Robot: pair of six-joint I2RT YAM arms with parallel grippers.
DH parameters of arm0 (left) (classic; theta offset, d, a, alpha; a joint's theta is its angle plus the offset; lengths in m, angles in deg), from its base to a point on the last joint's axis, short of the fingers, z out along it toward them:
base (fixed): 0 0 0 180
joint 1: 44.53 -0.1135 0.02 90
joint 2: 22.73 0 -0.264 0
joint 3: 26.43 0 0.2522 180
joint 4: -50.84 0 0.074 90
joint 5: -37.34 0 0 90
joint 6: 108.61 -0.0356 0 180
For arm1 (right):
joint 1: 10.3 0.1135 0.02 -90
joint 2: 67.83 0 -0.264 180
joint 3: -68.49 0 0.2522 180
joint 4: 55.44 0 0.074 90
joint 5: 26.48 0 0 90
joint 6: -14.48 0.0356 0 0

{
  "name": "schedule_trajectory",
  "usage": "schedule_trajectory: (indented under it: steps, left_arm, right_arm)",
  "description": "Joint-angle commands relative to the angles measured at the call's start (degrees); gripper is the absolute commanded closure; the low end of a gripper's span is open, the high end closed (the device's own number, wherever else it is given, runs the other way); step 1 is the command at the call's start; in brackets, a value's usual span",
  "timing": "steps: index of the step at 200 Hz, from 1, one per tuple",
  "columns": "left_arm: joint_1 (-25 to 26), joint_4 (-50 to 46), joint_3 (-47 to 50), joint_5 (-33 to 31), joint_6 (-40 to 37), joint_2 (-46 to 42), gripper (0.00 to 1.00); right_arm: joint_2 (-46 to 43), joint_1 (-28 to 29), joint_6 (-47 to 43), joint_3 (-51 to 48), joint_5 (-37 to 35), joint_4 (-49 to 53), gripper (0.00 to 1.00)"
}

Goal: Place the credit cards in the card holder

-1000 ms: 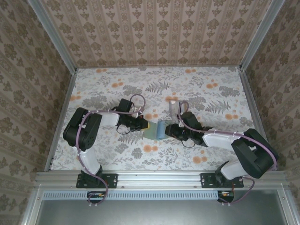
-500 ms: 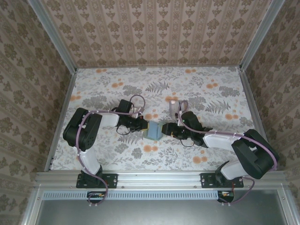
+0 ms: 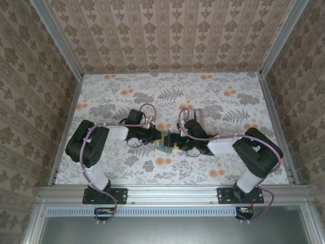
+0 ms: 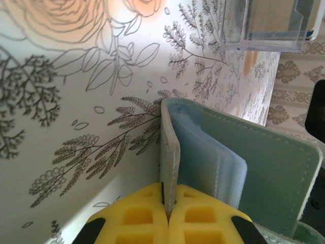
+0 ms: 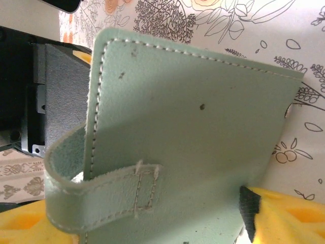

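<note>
I am looking at a flowered table point(image 3: 228, 91) where the two arms meet nose to nose near the middle, the left arm point(image 3: 91, 145) reaching in from one side and the right arm point(image 3: 254, 152) from the other. The green card holder point(image 3: 166, 143) is held up between them, off the cloth or just at it; I cannot tell which from above.

The arrangement looks deliberate. One arm anchors the wallet so the other can work its flap and lay the pockets bare for a card.

The left gripper point(image 4: 167, 213) is the anchor. Its yellow fingertips are clamped tight on the edge of one cover, which stands on edge straight ahead of them. The other cover swings off to the side, so the card holder is partly open like a book.

The right gripper point(image 5: 152, 223) faces the outer side of that cover, with a yellow pad well out on either side of it. The fingers are spread wide, but I cannot tell whether they bear on the leather.

A closing strap point(image 5: 101, 203) loops loose near one pad. Inside, the clear pockets point(image 4: 213, 162) look empty to me.

Further back on the table stands a clear plastic stand point(image 4: 269, 20) holding the credit cards point(image 4: 266, 15), well apart from both grippers and not yet taken up.
</note>
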Motion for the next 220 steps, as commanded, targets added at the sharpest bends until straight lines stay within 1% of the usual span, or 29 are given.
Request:
schedule_trajectory:
  steps: [1, 29, 45, 63, 75, 104, 113, 142, 158, 176, 199, 208, 220]
  left_arm:
    - [0.5, 1.4, 1.1, 1.9, 2.8, -3.3, 1.0]
    - [0.6, 3.4, 2.1, 2.8, 4.3, -3.7, 1.0]
    - [0.8, 4.3, 2.6, 3.1, 5.3, -4.2, 1.0]
    - [1.0, 3.0, 2.9, 1.7, 4.4, -5.2, 1.0]
    - [0.9, 2.1, 2.7, 1.7, 3.9, -5.2, 1.0]
    - [1.0, 2.1, 3.4, 1.6, 4.1, -5.6, 1.0]
    - [1.0, 1.7, 3.3, 1.5, 3.7, -5.6, 1.0]
    - [0.9, 0.0, 3.0, 0.9, 2.5, -5.4, 1.0]
    - [0.9, -2.4, 2.3, -0.4, 0.5, -4.8, 1.0]
    - [0.8, -3.6, 1.8, -0.4, -0.7, -3.6, 1.0]
    - [0.7, -3.4, 1.8, -1.2, -1.8, -2.5, 1.0]
    - [0.6, -3.7, 1.6, -1.1, -2.3, -1.6, 1.0]
    - [0.4, -3.7, 1.3, -0.5, -2.5, -0.9, 1.0]
  right_arm:
    - [1.5, 0.6, -0.9, 1.7, -1.8, 2.5, 0.25]
    - [1.9, 2.1, -2.9, 3.2, -3.3, 5.2, 0.22]
    - [2.5, 2.5, -3.0, 4.1, -3.9, 6.7, 0.22]
    - [2.5, 2.5, -3.0, 4.2, -5.0, 7.6, 0.23]
    - [2.5, 2.5, -3.2, 4.0, -5.8, 8.1, 0.26]
    - [2.5, 2.6, -2.2, 3.4, -6.4, 8.2, 0.41]
    - [2.3, 2.5, -2.1, 2.9, -6.5, 7.9, 0.43]
    - [1.3, 2.3, -0.4, 0.8, -6.0, 4.4, 0.44]
    - [0.5, 2.2, -0.3, -0.1, -5.3, 2.6, 0.44]
    - [-0.4, 1.9, 0.0, -1.4, -5.5, 0.6, 0.44]
    - [-0.5, 1.7, -0.2, -3.3, -1.2, -7.0, 0.4]
    - [-0.3, 1.7, -0.6, -3.3, 0.5, -8.7, 0.4]
    - [0.0, 1.7, -0.4, -3.3, 0.9, -9.6, 0.4]
